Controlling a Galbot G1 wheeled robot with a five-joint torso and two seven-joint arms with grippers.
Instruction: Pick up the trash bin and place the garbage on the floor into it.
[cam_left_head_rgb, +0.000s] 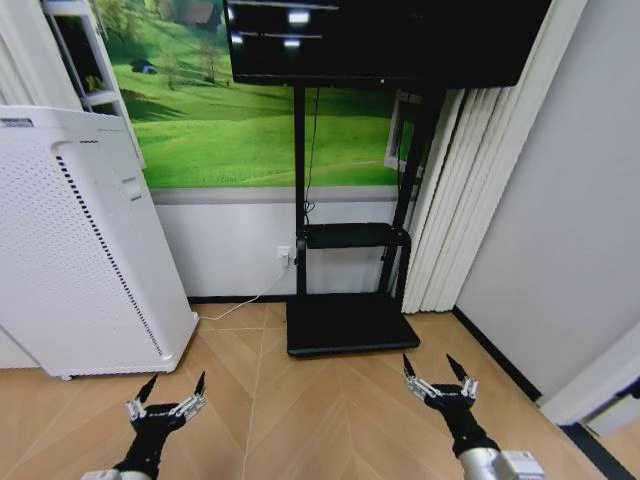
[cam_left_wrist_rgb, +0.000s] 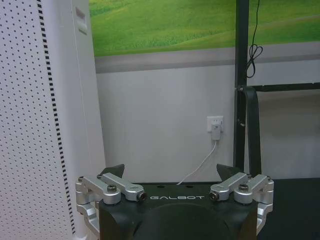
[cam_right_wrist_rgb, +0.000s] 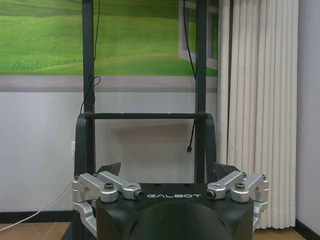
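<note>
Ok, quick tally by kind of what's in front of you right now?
Grippers: 2, left gripper and right gripper, both open, held low over the floor
White appliance: 1
Black screen stand: 1
Screen: 1
Wall socket with plug: 1
Total: 6

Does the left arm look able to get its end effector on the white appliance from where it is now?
Probably yes. The left end effector hangs open and empty over bare floor, with the white appliance standing just ahead on its outer side and nothing between them.
</note>
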